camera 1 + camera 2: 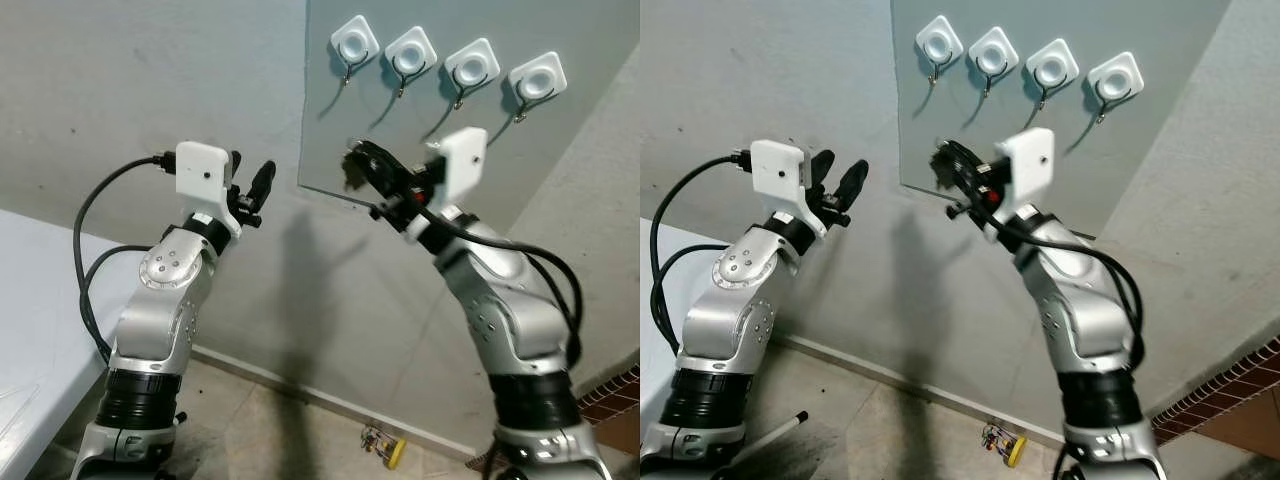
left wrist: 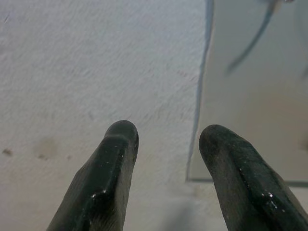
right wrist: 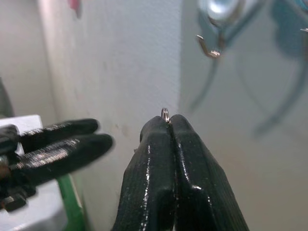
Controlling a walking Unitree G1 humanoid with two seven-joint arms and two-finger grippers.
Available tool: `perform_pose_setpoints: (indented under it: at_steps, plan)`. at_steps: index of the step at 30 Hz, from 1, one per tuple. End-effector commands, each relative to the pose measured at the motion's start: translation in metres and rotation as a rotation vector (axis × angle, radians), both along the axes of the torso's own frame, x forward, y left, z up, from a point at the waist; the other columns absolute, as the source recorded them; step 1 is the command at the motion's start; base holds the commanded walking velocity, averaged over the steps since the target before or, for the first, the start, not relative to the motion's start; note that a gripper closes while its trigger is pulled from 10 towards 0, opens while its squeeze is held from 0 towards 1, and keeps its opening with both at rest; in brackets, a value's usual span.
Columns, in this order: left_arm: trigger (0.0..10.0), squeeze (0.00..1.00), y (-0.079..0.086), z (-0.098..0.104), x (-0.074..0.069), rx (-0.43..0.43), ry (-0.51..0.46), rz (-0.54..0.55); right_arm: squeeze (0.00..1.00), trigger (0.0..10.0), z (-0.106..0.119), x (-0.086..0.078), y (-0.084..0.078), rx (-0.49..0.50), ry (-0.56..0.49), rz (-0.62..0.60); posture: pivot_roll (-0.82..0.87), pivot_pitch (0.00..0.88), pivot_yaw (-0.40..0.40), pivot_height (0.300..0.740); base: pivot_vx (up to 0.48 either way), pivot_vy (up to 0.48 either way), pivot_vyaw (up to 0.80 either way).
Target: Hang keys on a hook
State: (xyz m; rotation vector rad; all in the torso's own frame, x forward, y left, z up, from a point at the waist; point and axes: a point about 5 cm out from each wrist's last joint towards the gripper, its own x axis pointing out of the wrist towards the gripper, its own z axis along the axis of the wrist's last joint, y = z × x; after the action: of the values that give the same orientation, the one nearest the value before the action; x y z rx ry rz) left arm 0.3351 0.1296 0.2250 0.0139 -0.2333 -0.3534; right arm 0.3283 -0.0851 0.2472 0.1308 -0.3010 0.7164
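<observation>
Wall (image 1: 150,90): grey plaster, rough, with a smooth grey panel (image 1: 560,160) mounted on it.

Table (image 1: 30,300): white, at the robot's left.

Floor (image 1: 290,430): tiled; a small gadget with a yellow part (image 1: 383,445) lies on it near the skirting, between the two arms.

Hooks: four white square pads in a row near the panel's top, each with a metal hook below; the leftmost hook (image 1: 349,68) is the one nearest the right gripper.

Left gripper (image 1: 250,185): raised before the bare wall just beside the panel's left edge, fingers (image 2: 113,168) parted, nothing between them.

Right gripper (image 3: 169,126): raised below the leftmost hook, fingers pressed together on a thin metal key ring (image 3: 165,114), its loop poking out at the tips.
</observation>
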Motion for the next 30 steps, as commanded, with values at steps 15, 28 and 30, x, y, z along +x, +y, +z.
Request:
perform_pose_setpoints:
  at_steps: [15,28,30]
  plan:
    - [10.0,0.0,-0.023,0.021,-0.007,0.0,-0.062,-0.132,0.0,10.0,0.022,0.011,0.027,0.142,-0.024,0.024,-0.02,0.058,-0.067,0.74,0.0,0.0,0.0]
    - [10.0,0.0,-0.025,0.03,-0.011,-0.017,-0.075,-0.164,0.0,10.0,0.045,0.013,0.028,0.352,-0.007,0.006,-0.01,0.064,-0.064,0.74,0.0,0.0,0.0]
    - [10.0,0.0,-0.024,0.031,-0.01,-0.023,-0.074,-0.16,0.0,10.0,0.048,0.015,0.028,0.384,0.013,0.003,-0.01,0.068,-0.063,0.74,0.0,0.0,0.0]
